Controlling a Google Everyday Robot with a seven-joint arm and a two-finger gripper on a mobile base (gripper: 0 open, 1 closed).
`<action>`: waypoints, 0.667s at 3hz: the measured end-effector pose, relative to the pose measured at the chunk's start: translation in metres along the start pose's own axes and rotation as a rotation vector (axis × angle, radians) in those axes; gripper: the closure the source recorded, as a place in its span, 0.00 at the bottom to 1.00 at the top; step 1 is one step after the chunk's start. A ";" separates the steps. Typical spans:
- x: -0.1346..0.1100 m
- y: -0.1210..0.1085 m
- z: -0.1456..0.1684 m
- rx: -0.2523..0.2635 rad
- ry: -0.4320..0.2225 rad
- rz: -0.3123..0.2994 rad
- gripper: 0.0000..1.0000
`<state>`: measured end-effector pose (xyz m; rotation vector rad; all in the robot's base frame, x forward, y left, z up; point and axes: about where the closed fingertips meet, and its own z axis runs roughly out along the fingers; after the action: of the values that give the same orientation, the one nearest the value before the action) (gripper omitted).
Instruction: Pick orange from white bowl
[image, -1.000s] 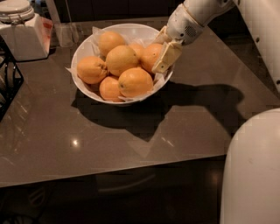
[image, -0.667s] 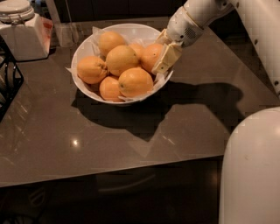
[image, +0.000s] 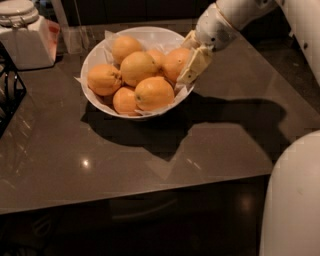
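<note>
At the white bowl (image: 159, 34) rim: gripper (image: 192, 61).

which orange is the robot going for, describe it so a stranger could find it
Find the white bowl on the dark table. The orange sits at its right rim, next to the claw; it is a deeper orange than the paler fruits beside it.

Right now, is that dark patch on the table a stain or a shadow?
Camera view: it's shadow, thrown toward the camera by the white bowl and the arm, so light likely comes from above and behind; glare spots glint on the table; the gripper sits at the bowl's right rim beside the orange.
</note>
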<state>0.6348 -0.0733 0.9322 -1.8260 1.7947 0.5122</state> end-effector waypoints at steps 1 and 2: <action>-0.001 0.000 0.001 0.000 0.000 0.000 1.00; -0.005 0.017 -0.015 0.056 -0.010 0.003 1.00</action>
<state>0.6167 -0.0783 0.9458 -1.7800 1.7872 0.4666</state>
